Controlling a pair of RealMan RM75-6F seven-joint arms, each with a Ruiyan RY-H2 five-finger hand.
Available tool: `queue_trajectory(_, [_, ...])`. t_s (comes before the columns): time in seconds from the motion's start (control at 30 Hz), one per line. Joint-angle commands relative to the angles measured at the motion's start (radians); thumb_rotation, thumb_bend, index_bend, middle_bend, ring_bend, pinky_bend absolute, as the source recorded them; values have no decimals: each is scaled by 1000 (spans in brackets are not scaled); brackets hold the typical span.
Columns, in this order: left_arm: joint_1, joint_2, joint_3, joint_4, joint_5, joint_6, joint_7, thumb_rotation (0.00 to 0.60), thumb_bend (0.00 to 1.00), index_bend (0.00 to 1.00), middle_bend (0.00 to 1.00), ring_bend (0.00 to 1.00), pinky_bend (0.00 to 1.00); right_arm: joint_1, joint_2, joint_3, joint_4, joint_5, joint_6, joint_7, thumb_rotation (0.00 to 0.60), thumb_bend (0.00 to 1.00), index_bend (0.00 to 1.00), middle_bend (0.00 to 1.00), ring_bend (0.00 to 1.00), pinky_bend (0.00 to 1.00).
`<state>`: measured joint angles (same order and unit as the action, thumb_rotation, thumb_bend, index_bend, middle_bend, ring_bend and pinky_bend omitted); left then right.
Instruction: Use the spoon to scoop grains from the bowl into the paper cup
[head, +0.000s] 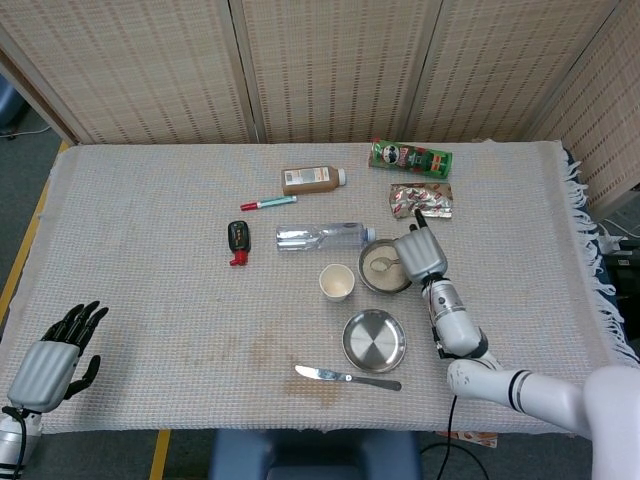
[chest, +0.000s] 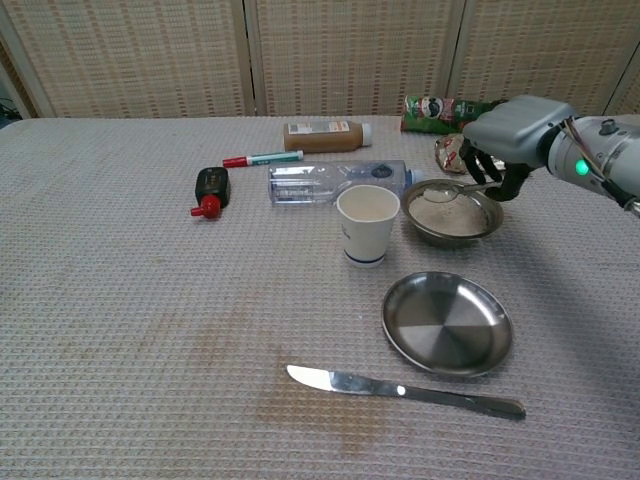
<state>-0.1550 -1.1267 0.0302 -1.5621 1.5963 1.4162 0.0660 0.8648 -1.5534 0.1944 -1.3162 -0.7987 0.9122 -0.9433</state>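
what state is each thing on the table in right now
spoon: loaded with grains, lifted over the bowl
bowl: holds grains
paper cup: upright
plate: empty
water bottle: lying down
right hand: holds the spoon
left hand: holds nothing, fingers apart

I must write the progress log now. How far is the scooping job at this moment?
Done: the right hand holds the metal spoon, already loaded with pale grains, just above the steel bowl of grains. In hand: bringing that spoonful toward the white paper cup standing left of the bowl. Left: tipping it in; whether the cup holds grains already cannot be told. The left hand is idle, open, at the table's near left edge.
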Motion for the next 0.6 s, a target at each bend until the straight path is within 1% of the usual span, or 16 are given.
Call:
queue_trajectory(0.03, [0, 0, 1, 0, 2, 1, 0, 600, 511, 0, 0, 0, 211, 20, 18, 9, -48, 25, 19, -16, 600, 351, 691, 554, 281, 69])
queue_trajectory(0.33, [-1, -2, 5, -7, 3, -7, 9, 600, 509, 0, 0, 0, 212, 73, 34, 20, -155, 67, 71, -65, 600, 351, 694, 554, 281, 69])
queue_trajectory(0.5, [3, 4, 9, -17, 11, 1, 5, 600, 511, 0, 0, 0, 213, 109, 21, 18, -186, 92, 95, -107, 600, 351, 697, 554, 281, 69])
queue_trajectory(0.6, [1, 6, 13, -16, 17, -3, 1, 600, 511, 0, 0, 0, 212, 130, 5, 6, -192, 103, 109, -137, 600, 351, 697, 554, 281, 69])
